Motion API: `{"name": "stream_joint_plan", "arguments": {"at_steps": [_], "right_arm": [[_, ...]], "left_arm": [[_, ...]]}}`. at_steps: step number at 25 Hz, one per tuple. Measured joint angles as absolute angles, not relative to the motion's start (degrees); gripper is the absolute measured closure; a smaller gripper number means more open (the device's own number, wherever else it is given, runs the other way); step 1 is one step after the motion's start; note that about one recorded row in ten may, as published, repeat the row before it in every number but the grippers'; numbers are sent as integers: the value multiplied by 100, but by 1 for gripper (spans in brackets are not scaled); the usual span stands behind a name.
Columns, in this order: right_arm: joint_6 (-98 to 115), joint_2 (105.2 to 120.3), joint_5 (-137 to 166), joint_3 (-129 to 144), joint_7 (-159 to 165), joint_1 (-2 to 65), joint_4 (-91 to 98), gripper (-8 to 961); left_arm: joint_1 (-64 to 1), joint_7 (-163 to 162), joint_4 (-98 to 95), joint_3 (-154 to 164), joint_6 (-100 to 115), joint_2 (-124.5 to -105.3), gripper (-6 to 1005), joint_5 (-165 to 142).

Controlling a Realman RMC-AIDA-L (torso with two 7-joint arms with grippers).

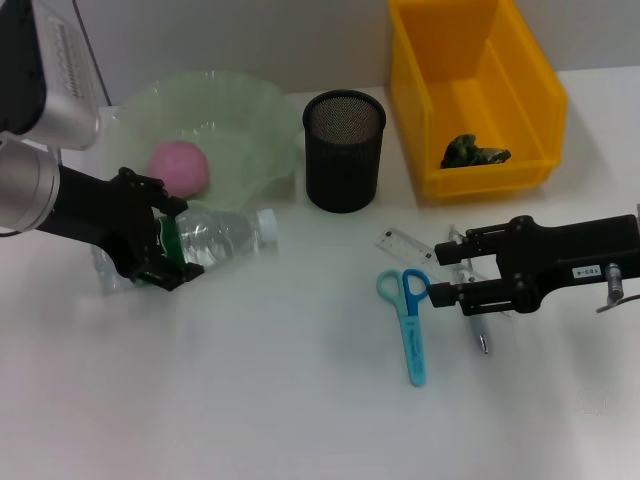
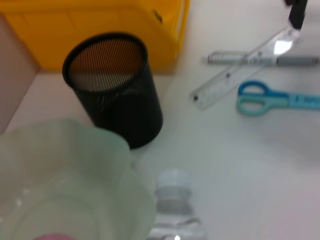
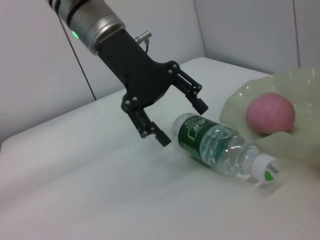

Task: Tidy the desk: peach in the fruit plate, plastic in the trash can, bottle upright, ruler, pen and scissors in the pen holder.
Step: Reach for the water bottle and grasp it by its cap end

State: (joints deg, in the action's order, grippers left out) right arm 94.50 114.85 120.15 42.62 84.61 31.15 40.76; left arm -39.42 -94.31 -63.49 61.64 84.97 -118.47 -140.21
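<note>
A clear bottle (image 1: 218, 234) with a green label lies on its side in front of the pale green fruit plate (image 1: 262, 112), which holds the pink peach (image 1: 180, 167). My left gripper (image 1: 162, 247) is open, its fingers on either side of the bottle's (image 3: 215, 149) base end. Green plastic (image 1: 474, 152) lies in the yellow bin (image 1: 530, 75). The blue scissors (image 1: 410, 322), clear ruler (image 1: 403, 246) and grey pen (image 1: 479, 328) lie on the desk right of the black mesh pen holder (image 1: 343, 150). My right gripper (image 1: 453, 273) hangs open over the pen's upper end.
The pen holder (image 2: 115, 90) stands between the plate (image 2: 65, 175) and the yellow bin (image 2: 100, 25). Ruler (image 2: 240, 70) and pen (image 2: 260, 59) cross each other, with the scissors (image 2: 275, 98) beside them. Bare white desk lies toward the front.
</note>
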Motion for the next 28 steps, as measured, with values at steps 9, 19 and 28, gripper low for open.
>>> {"name": "stream_joint_plan", "arguments": {"at_steps": [9, 19, 28], "right_arm": [[9377, 11522, 12014, 4263, 8467, 3132, 4101, 318], [9412, 11523, 12014, 4262, 8475, 3105, 4104, 318], [9420, 11523, 12014, 4272, 8482, 3082, 4105, 318]], "left_arm": [[-4143, -9977, -6475, 6527, 8216, -11860, 163, -14825], [-4208, -10315, -6488, 6840, 8133, -11866, 163, -15251], [-4249, -10427, -6425, 6986, 8143, -11866, 163, -15313]]}}
